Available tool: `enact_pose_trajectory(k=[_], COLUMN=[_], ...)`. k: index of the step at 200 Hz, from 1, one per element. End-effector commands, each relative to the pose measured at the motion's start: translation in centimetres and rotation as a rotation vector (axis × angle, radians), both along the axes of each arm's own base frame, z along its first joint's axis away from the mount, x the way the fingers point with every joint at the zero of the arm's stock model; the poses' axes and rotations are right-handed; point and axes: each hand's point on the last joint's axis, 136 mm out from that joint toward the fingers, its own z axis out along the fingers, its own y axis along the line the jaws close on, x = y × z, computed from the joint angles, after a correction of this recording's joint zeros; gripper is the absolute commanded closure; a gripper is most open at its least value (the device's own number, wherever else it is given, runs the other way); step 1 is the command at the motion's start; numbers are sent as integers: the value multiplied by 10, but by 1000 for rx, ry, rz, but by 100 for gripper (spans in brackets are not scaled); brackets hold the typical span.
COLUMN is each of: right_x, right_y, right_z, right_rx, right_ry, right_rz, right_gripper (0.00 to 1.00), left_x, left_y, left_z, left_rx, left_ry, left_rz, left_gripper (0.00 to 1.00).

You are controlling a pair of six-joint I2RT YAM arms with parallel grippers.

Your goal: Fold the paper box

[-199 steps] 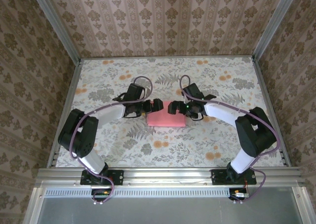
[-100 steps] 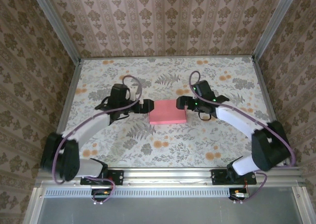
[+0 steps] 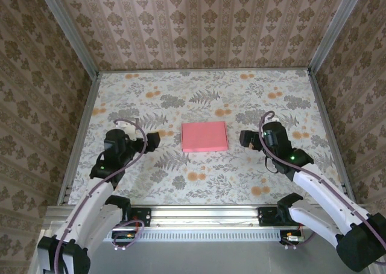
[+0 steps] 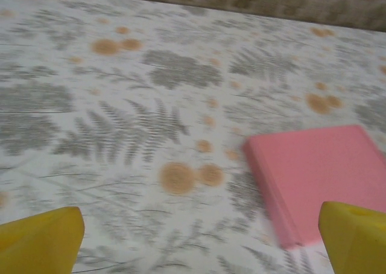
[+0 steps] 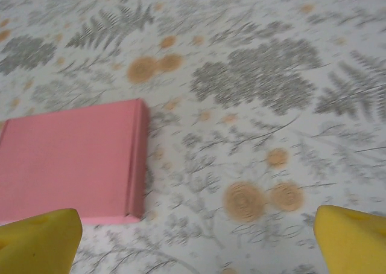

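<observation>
Floral desk (image 3: 199,99) at centre frame. The pink paper box (image 3: 205,136) lies closed and flat on it. Left hand (image 3: 149,141) and right hand (image 3: 246,138) flank it, well apart, both spread.

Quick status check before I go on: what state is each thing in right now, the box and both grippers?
paper box: folded shut, lying flat on the table, pink face up, nothing touching it.
left gripper: open, empty, off to the left of the box, clear of it.
right gripper: open, empty, off to the right of the box, clear of it.
</observation>
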Motion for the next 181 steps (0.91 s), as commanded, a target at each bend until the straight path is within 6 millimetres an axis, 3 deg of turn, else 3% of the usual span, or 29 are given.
enact_pose_trajectory(k=[1,36,61,79,116,162,181], right_x=[6,21,33,42,54,65,70], right_y=[-34,-49,-72,-79,-97,-111,-105], right_z=[11,10,0,-14,-40,-34,-33], right_rx=[-127,-223,-278,-334,-374,-377,-372], right_ry=[-62,-141,-121,-131,-200,-278,-294], right_rz=[-130,-158,-243,-229,-247,-248,-211], right_gripper=[0,0,0,0,0,0,0], left_x=[15,31,45,54,72,103,106], left_y=[39,79,91,98,92,83,73], left_z=[4,1,-12,-26,-43,-46,-66], left_rx=[85,224,335,334,374,319,363], left_ry=[-31,-75,-138,-173,-250,-244,-257], left_rz=[134,267,274,303,256,220,192], left_gripper=[0,0,0,0,0,0,0])
